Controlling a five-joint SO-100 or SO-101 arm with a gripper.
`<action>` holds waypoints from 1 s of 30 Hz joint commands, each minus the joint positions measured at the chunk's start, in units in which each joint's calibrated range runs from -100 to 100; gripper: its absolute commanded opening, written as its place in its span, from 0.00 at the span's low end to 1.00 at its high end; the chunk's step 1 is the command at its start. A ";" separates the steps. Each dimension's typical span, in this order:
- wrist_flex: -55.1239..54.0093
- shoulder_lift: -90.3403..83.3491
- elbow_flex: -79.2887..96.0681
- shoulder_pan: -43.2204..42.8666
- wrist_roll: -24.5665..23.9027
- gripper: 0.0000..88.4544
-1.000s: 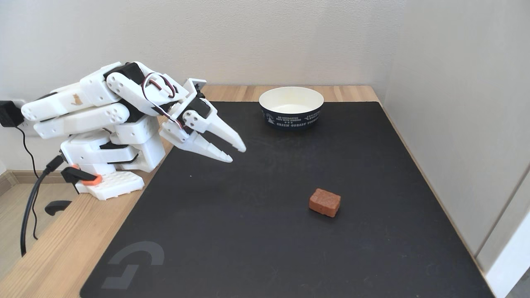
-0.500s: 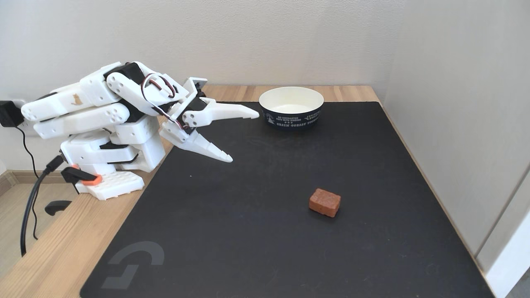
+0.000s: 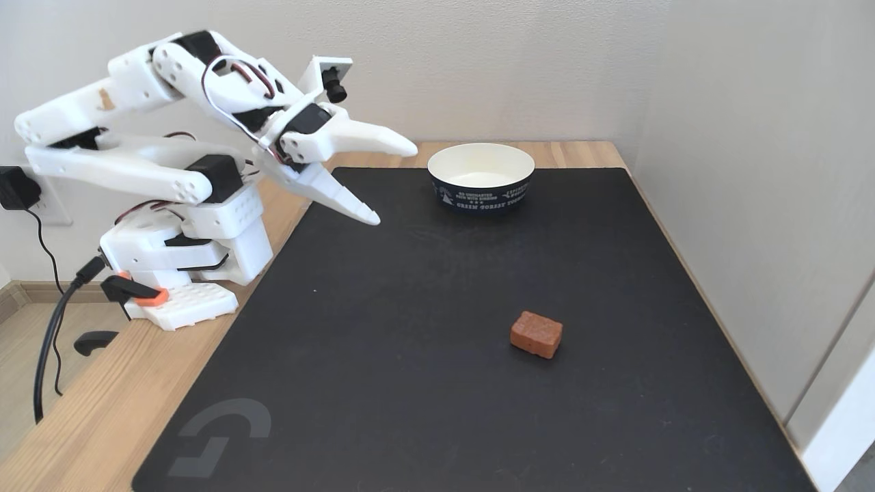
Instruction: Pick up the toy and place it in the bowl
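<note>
1. 1 arm, white, based at the left edge of the table; its gripper is raised above the far-left part of the black mat, jaws spread wide with nothing between them. Upper finger points right toward the bowl, lower finger angles down toward the mat.
2. The toy lies on the mat, right of centre and nearer the camera than the gripper, well apart from it. It rests flat, one long edge turned slightly off the mat's edges.
3. The bowl stands upright at the far edge of the mat, white inside, nothing in it. It is just right of the gripper tips but not touching them.
4. Step in hand, as judged: the approach. No grasp made; toy untouched.
5. Next move calls for: reach out to the right and nearer, descend over the toy, and align the wide jaws across its short sides before closing.
6. Risk: the block is low, so the fingertips must come close to the mat.
</note>
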 commanded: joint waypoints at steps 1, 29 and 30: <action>3.02 22.71 -24.18 0.61 -1.74 0.54; 22.33 107.16 -105.39 9.98 -1.22 0.53; 22.33 108.41 -106.74 9.73 -1.22 0.53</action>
